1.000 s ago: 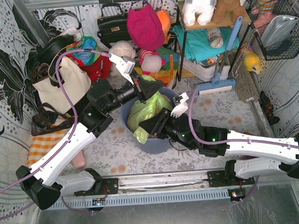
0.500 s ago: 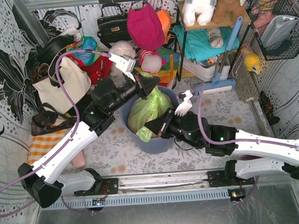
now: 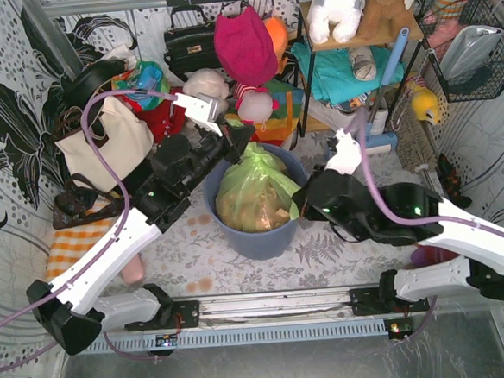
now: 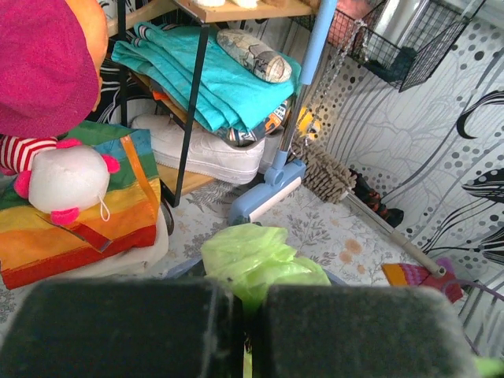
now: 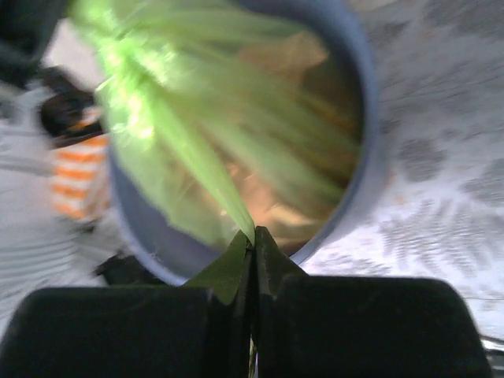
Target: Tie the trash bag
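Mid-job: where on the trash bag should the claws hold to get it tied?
Grip the trash bag by the loose empty film at its mouth, from the side, on opposite sides. It sits in the blue bin, bulging with waste, so only the slack top pinches flat. The left claw and right claw pinch it there.

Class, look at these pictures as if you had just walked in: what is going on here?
Two robot arms are working on a lime-green trash bag that sits in a round blue-grey bin. The left hand is shut on the bag's bunched top at the far rim. The right hand is shut on a strand of the film, drawn taut toward the bin's right side. No finished knot shows.
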Tool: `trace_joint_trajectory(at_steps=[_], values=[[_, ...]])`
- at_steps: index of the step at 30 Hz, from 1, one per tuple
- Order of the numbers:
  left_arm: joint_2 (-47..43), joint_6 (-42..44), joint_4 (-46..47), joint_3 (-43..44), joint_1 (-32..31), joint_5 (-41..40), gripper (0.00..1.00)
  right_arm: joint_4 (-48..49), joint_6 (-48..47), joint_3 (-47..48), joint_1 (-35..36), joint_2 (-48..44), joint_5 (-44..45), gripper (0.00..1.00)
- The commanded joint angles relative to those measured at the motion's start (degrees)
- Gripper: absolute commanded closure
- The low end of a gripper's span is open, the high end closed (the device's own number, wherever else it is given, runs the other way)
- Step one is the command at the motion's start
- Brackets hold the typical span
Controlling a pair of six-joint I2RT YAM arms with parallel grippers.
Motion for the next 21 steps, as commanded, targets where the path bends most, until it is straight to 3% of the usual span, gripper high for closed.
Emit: trace_joint_trajectory(at_steps=[1,6,10,12,14,15,18,21], values=[[-4.45,-0.25,1.9,-1.71,0.5,-0.69,0.98,-25.24,-2.45,9.57,0.19,10.65,18.2,1.0],[-8.49,-2.2,0.45,-4.34,0.53,0.32,0.98,-29.43,2.6,13.1,-0.21,18.16,34.85,1.0],[-11.86,-3.0,-1.11,-6.25,0.48,-0.61,0.98,-22.67,1.46,11.2,-1.55,17.6,43.95,1.0],[-13.17,-2.74,-1.72,-6.28,0.49,-1.57,0.98,-13.92,-5.73,9.49,-1.74,15.6,48.24,1.0],[-13.96,-1.81,-2.57,-5.04,0.5,-2.88,0.99,6.21,-25.76,5.87,-1.75,11.79,52.06,1.0],[-14.11,-1.22,-3.05,-4.05,0.48,-3.53,0.99,21.9,-40.85,2.11,-1.75,9.35,52.63,1.0],[-13.6,0.76,-3.9,0.68,0.51,-4.03,1.0,95.11,-93.12,-13.09,-2.88,3.5,46.96,1.0],[-12.36,1.72,-4.18,3.85,0.48,-3.6,1.0,122.42,-122.54,-10.61,-2.87,7.77,48.11,1.0]])
